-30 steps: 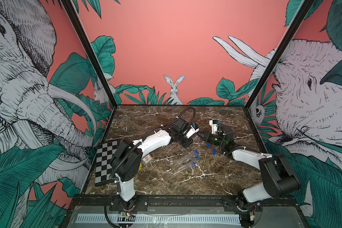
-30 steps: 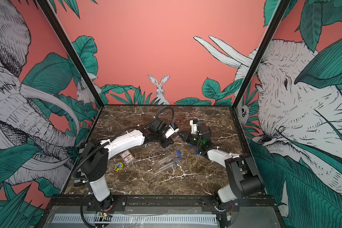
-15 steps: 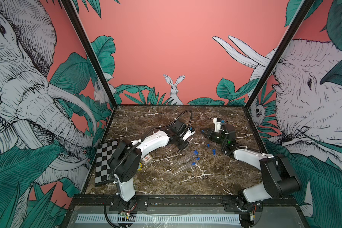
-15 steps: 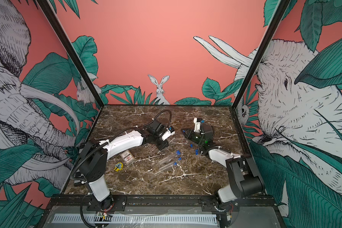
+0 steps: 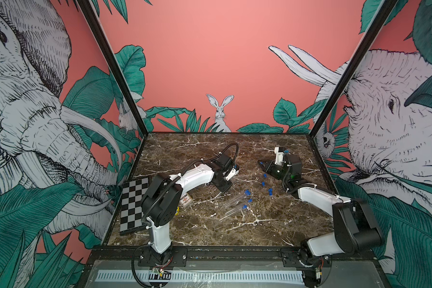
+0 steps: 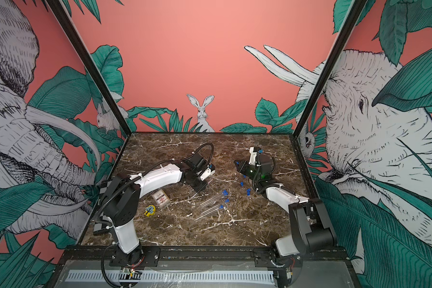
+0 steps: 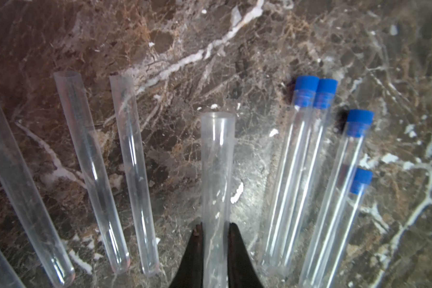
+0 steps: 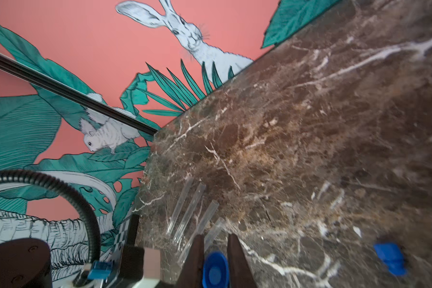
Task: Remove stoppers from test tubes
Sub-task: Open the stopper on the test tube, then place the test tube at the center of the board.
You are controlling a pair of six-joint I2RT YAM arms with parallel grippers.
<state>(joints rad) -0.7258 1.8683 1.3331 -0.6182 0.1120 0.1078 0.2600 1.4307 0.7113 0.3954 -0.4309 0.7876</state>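
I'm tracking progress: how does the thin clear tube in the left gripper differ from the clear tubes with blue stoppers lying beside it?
The thin clear tube in the left gripper has an open mouth; the four clear tubes with blue stoppers are plugged. The held tube is pinched between the jaws; the stoppered ones lie loose on the brown marble table. All are slim and see-through.

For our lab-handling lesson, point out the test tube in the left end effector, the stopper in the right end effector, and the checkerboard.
held test tube [image 7: 217,174], left wrist view, mid clear wall
held stopper [image 8: 215,270], right wrist view, hollow blue face
checkerboard [image 5: 132,207], a top view, middle squares
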